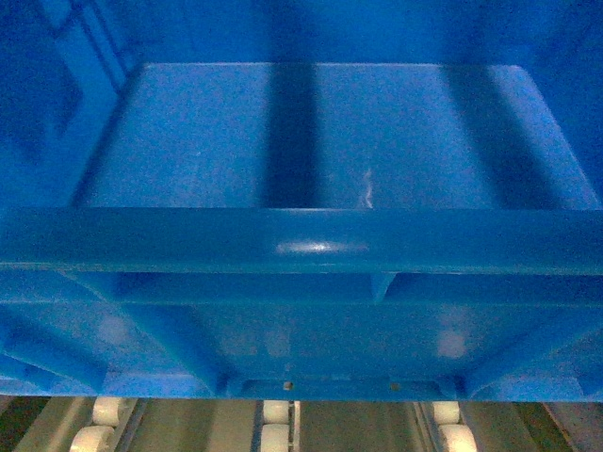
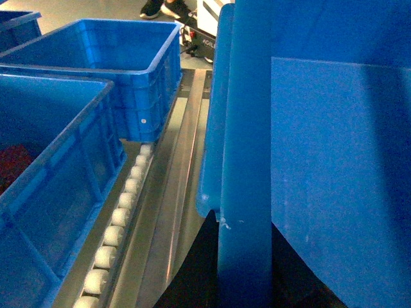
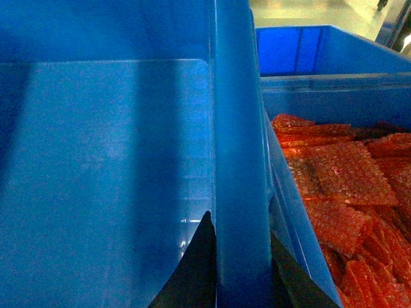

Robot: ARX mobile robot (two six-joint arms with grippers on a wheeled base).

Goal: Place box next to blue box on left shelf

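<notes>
Box: the box [image 1: 311, 141] is held tilted above the shelf rollers [image 2: 119, 218], filling the head view.
Left gripper [image 2: 241, 256]: jaws are clamped on the box's left rim.
Right gripper [image 3: 241, 263]: jaws are clamped on the right rim, beside a crate of orange packs [image 3: 340, 192].
Neighbours: two blue crates [image 2: 128, 70] are seen left, apart from the box.
Risk: a rim could be clipped on the crates; uneven lowering could loosen either grip.
</notes>
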